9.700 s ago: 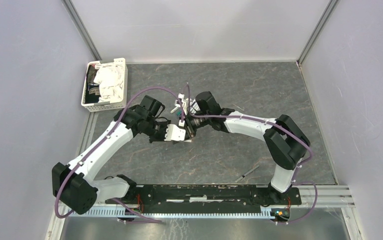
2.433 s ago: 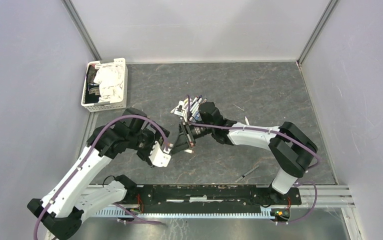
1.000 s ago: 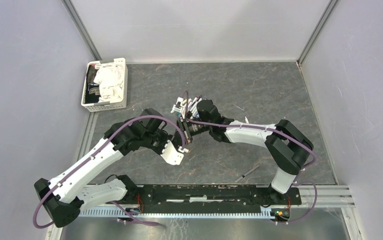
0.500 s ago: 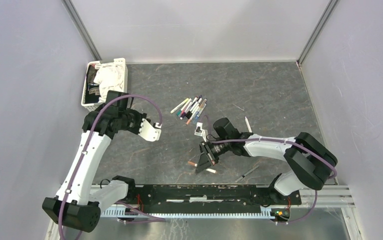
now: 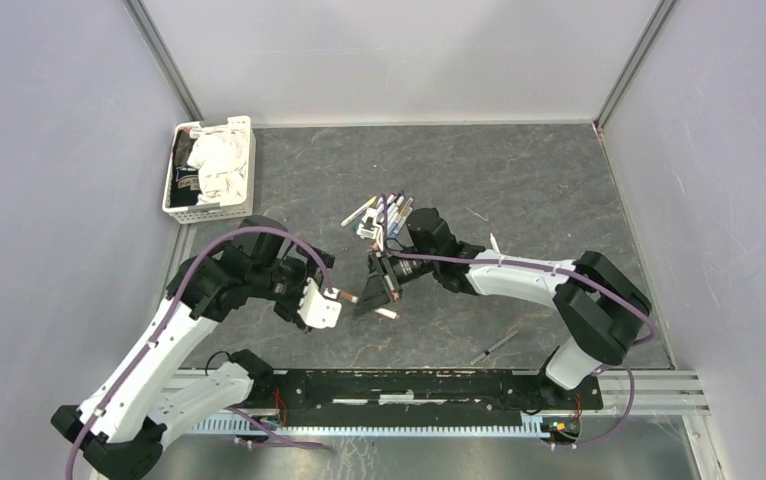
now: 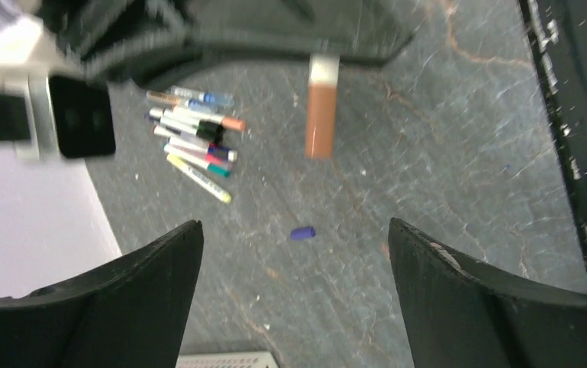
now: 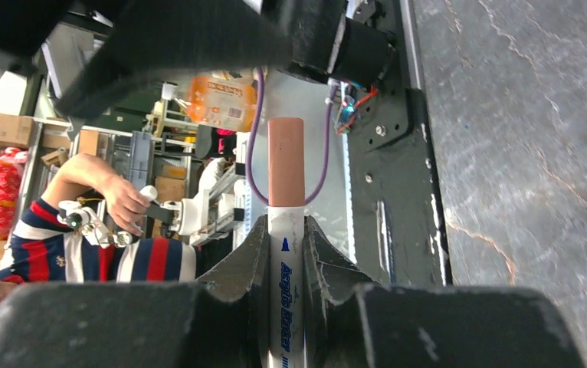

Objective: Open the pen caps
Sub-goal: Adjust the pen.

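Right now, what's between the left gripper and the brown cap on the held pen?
Only air, by the left wrist view: the open left gripper faces the brown cap, with a loose blue cap on the table beyond.

Two arms: left arm (image 5: pixel 149 350), right arm (image 5: pixel 509 275).
One white basket (image 5: pixel 207 213), far left; one bundle of white cloth (image 5: pixel 214 160) inside.
One pile of pens (image 6: pixel 195 138), far centre: about seven counted, overlap blurring exact number.
One brown-capped pen (image 7: pixel 285 261), centre.
Two single pens on table: one white at right (image 5: pixel 492 243), one dark at near right (image 5: pixel 494 348).
Of pen caps told apart: one loose blue cap (image 6: pixel 302 232), one brown cap (image 7: pixel 286 161) on pen.
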Controlling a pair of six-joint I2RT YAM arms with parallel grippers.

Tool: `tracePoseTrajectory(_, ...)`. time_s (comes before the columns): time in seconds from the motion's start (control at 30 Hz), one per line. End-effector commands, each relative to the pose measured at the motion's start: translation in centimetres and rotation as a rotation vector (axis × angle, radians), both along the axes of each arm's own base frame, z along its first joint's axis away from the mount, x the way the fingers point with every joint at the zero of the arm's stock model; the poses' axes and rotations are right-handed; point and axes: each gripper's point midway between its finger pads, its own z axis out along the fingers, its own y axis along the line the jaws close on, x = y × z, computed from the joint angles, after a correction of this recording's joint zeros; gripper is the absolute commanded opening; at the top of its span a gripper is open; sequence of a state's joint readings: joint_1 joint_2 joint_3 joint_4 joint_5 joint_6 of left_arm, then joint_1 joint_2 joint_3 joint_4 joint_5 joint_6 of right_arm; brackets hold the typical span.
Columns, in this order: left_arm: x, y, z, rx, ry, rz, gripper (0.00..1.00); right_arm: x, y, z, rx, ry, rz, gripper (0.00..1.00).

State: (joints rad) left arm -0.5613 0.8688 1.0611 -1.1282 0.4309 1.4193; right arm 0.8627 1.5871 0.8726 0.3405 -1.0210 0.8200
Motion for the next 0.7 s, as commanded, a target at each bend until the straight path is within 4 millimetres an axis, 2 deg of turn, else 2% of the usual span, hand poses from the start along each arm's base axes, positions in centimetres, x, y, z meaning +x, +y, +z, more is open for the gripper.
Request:
tracePoseTrajectory(0.0, -1.1, -2.5, 1.1, -0.098, 0.11, 0.021, 0.99, 0.7, 2.3, 3.7, 0.099, -0.008, 0.032, 0.0)
tracePoseTrajectory(0.03, -1.2, -2.7, 1.0, -0.094, 0.12, 0.02, 0.97, 0.9, 2.5, 3.8, 0.1, -0.01, 0.03, 0.0)
tracePoseTrajectory(0.2, -1.6, -3.1, -1.1, -0.015, 0.172, 0.027, 0.52, 1.4, 3.1, 3.5, 0.082, -0.003, 0.031, 0.0)
tracePoseTrajectory(0.27, -1.3, -3.1, -1.4, 0.001, 0.178, 0.039, 0.43, 1.5, 3.2, 3.2, 0.072, -0.002, 0.029, 0.0)
tracePoseTrajectory(0.43, -1.2, -3.7, -1.1, -0.005, 0.163, 0.031, 0.31, 1.8, 3.5, 2.5, 0.044, 0.01, 0.029, 0.0)
tracePoseTrajectory(0.47, -1.2, -3.8, -1.1, -0.002, 0.164, 0.031, 0.27, 1.9, 3.6, 2.5, 0.04, 0.007, 0.03, 0.03)
tracePoseTrajectory(0.5, -1.2, -3.8, -1.2, 0.002, 0.166, 0.035, 0.21, 2.0, 3.6, 2.6, 0.04, 0.0, 0.027, 0.13)
tracePoseTrajectory(0.53, -1.2, -3.8, -1.3, 0.005, 0.17, 0.038, 0.1, 2.3, 3.6, 2.5, 0.031, -0.009, 0.021, 0.28)
tracePoseTrajectory(0.57, -1.2, -3.7, -1.4, 0.006, 0.181, 0.054, 0.03, 2.5, 3.4, 2.5, 0.029, -0.027, 0.012, 0.36)
tracePoseTrajectory(0.63, -1.2, -3.7, -1.7, 0.003, 0.215, 0.103, 0.02, 3.8, 2.4, 2.2, -0.003, -0.098, -0.036, 0.5)
tracePoseTrajectory(0.67, -1.2, -3.7, -1.8, -0.007, 0.239, 0.139, 0.02, 4.5, 1.6, 2.2, -0.019, -0.149, -0.064, 0.53)
